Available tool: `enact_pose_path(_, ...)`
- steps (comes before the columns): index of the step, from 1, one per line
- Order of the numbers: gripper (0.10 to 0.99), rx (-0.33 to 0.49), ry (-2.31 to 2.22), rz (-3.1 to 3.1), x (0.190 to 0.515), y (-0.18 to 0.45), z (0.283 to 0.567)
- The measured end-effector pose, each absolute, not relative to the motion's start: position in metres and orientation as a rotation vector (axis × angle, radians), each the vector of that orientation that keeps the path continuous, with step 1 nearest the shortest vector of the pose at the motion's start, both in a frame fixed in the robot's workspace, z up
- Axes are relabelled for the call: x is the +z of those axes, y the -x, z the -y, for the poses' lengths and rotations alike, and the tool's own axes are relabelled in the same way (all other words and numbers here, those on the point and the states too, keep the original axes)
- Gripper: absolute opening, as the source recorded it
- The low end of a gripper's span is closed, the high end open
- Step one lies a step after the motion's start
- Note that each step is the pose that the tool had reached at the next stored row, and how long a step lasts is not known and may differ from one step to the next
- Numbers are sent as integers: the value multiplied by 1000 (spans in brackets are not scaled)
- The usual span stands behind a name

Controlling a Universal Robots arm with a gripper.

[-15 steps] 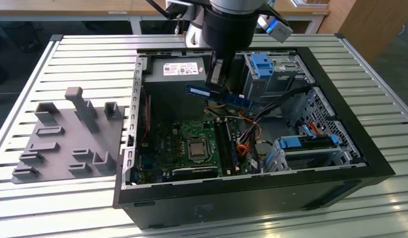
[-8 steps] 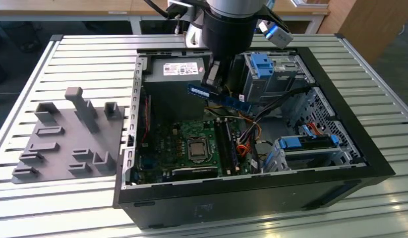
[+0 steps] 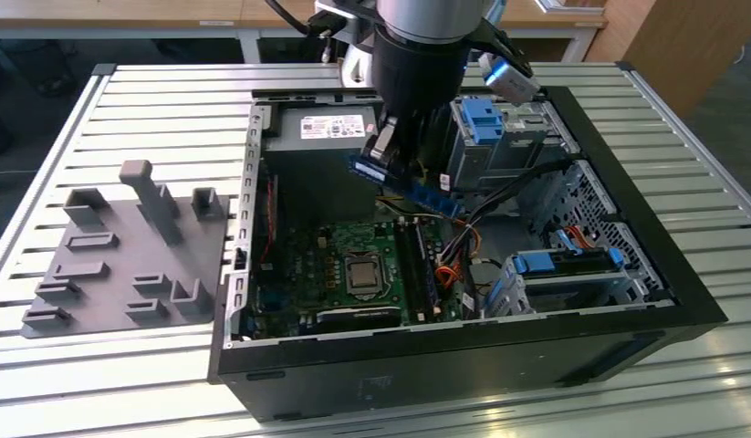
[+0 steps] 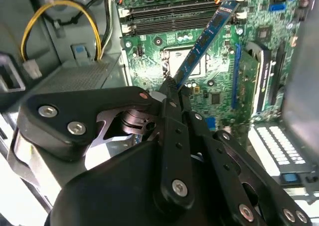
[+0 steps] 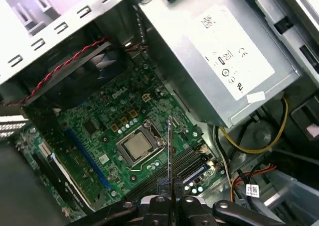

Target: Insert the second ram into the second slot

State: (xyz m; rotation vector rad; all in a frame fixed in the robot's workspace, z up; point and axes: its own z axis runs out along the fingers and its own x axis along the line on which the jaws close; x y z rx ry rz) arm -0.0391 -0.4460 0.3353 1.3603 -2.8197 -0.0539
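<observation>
Ram: blue stick, one end clamped in the closed end effector. Held tilted in the air above the motherboard, inside the open case. Slots: below it, untouched. Status: ram picked up and brought over the board; not yet seated.

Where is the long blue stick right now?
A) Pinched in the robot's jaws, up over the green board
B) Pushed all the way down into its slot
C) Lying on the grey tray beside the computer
A: the second ram sticks out from the gripper, whose jaws are shut on its end. It hangs in the air over the motherboard, not seated in the memory slots.
</observation>
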Motion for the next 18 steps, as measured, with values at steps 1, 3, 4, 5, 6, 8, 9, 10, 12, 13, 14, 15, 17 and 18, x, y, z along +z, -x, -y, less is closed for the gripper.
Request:
enact_pose_path(1,137,-54,-1335,2832,334,39,446)
enact_pose_path(3,137,-54,-1283,2857,332,39,446)
enact_pose_path(4,137,-54,-1257,2869,331,39,446)
enact_pose_path(5,137,-55,-1231,2880,330,39,446)
enact_pose_path(6,137,-55,-1205,2891,329,39,446)
enact_pose_path(8,137,-55,-1153,2913,327,39,446)
enact_pose_path(9,137,-55,-1126,2924,326,39,446)
enact_pose_path(10,137,-55,-1099,2935,325,39,446)
enact_pose_path(12,137,-55,-1046,2955,323,39,446)
enact_pose_path(13,137,-56,-1020,2964,322,39,446)
enact_pose_path(14,137,-56,-992,2974,321,39,446)
enact_pose_path(15,137,-56,-966,2983,320,39,446)
enact_pose_path(17,137,-56,-912,3001,318,39,446)
enact_pose_path(18,137,-56,-883,3009,317,39,446)
